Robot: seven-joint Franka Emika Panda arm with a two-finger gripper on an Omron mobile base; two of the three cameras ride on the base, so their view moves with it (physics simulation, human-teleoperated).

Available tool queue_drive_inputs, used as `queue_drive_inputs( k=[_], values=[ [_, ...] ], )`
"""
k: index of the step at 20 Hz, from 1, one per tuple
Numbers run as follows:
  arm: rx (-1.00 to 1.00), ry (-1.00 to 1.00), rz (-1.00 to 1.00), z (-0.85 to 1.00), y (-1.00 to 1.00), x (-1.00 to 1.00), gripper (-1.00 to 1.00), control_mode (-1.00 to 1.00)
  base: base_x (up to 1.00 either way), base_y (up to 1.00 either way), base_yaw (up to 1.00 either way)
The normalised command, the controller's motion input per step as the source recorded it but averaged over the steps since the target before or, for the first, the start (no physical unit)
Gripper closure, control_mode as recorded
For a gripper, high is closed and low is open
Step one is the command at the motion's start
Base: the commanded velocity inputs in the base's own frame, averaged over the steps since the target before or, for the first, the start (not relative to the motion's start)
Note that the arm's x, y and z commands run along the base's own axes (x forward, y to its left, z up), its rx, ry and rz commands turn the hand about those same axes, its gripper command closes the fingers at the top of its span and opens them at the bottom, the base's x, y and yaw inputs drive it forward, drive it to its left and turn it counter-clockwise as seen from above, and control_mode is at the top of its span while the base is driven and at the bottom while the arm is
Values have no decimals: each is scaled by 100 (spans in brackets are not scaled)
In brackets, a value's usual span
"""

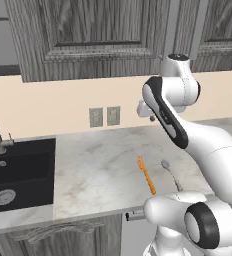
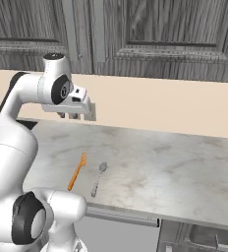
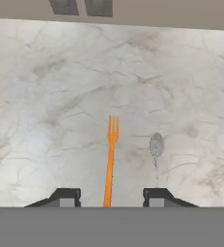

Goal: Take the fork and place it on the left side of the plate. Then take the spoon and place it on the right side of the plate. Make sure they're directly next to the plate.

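Gripper [image 3: 111, 198] high over counter [image 3: 61, 96] | pointing down | jaws wide, empty | fork [image 3: 111, 154] below

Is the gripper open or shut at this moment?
Open. In the hand view the gripper has its fingertips wide apart, with the fork handle between them below.

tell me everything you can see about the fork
The fork is slim and bright orange, plastic-looking, with short tines and a long straight handle. It lies flat on the marble counter, tines toward the wall, handle toward the near edge. The grey spoon lies beside it on its right, roughly parallel and apart. Nothing touches the fork but the counter. The gripper hovers above it, jaws open astride the handle.
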Motion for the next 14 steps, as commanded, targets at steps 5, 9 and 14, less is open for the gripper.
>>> queue_drive_inputs(
  k=[5,9,14],
  values=[
    [0,0,0,-6,0,-10,-100,-100,0,0,0],
    [0,-8,-3,-30,5,-13,-100,-100,0,0,0],
    [1,-2,-12,-48,4,-5,-100,-100,0,0,0]
  ],
)
